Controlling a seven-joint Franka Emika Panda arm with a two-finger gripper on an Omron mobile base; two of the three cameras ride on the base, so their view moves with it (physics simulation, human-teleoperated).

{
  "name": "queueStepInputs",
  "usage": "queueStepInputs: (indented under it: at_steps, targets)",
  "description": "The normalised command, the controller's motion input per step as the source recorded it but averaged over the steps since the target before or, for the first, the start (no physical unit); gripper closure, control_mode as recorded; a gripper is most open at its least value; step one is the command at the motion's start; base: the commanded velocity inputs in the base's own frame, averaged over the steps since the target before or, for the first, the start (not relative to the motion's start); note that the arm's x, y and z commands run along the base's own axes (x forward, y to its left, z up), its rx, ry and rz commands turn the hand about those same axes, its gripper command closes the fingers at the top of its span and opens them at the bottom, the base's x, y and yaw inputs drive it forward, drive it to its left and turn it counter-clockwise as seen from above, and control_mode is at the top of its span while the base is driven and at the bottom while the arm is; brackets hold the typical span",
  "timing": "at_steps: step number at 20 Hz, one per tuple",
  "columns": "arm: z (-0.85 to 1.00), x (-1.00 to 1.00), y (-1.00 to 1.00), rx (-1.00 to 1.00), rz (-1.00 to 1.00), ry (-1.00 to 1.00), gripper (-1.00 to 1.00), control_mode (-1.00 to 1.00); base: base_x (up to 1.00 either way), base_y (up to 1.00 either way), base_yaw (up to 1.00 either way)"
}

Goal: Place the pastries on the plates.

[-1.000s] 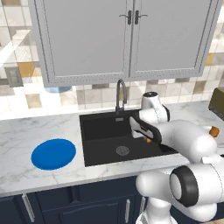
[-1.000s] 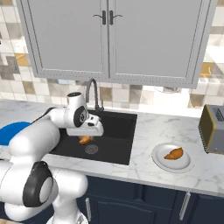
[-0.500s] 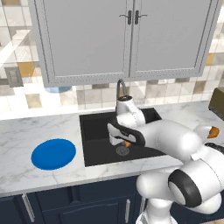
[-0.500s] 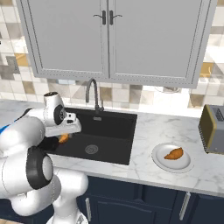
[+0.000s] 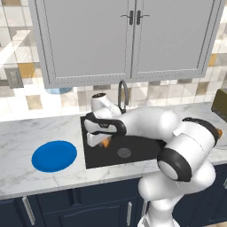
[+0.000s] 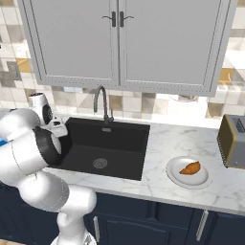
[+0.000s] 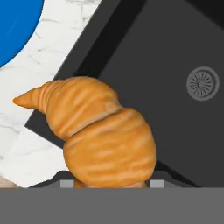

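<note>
Above the sink's (image 5: 133, 153) left edge, the gripper (image 5: 98, 141) clamps the croissant (image 7: 98, 135); best carry it level, releasing low over the blue plate's (image 5: 54, 155) middle.

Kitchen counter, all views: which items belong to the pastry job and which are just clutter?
Job:
croissant held in the gripper
blue plate, bare
white plate
second pastry, already on the white plate

Lying about:
sink
faucet
toaster
cabinet doors

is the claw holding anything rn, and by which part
Yes: the claw holds the croissant by its thick lower end, over the sink's left edge. The pointed tip sticks out free.
</note>
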Motion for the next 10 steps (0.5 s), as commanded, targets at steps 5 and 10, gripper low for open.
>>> queueStepInputs:
  at_steps: [5, 10]
  targets:
    - [0.01, 0.1, 1.0, -0.06, 0.16, 0.09, 1.0, -1.0, 0.0, 0.0, 0.0]
    - [-0.1, 0.01, 0.98, -0.12, 0.09, 0.01, 1.0, -1.0, 0.0, 0.0, 0.0]
